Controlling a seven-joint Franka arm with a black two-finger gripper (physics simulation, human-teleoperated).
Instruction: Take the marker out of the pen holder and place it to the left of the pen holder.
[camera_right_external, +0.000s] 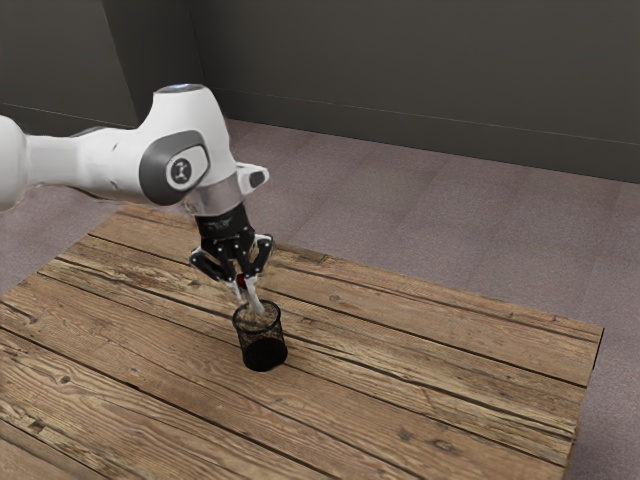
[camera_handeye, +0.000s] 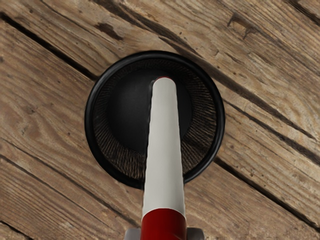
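At the exterior view's left, a white robot arm (camera_right_external: 95, 165) reaches over a table of weathered wooden planks (camera_right_external: 430, 385); to the right along it, a round joint cover in dark gray (camera_right_external: 172, 170) bears a small logo, and beyond that the arm turns down to a black gripper (camera_right_external: 246, 288), poised close above the pen holder; its two fingers (camera_handeye: 132, 234) are clamped on the marker (camera_handeye: 164, 145), one on either side of its red part; the marker, white along most of its length and edged with red at its far end, slants down from the grip, its lower end within the round mouth of the pen holder (camera_right_external: 264, 352); how deep that end sits, the pictures leave uncertain; the pen holder, a black mesh cup with a thick rim and a solid dark base, stands upright on the planks; in the wrist view the marker crosses above the rim, its far end seen against the inside of the cup; behind the table and on toward the exterior view's right run a mauve-gray floor (camera_right_external: 440, 230) and a dark wall (camera_right_external: 420, 75) with a baseboard along its foot.
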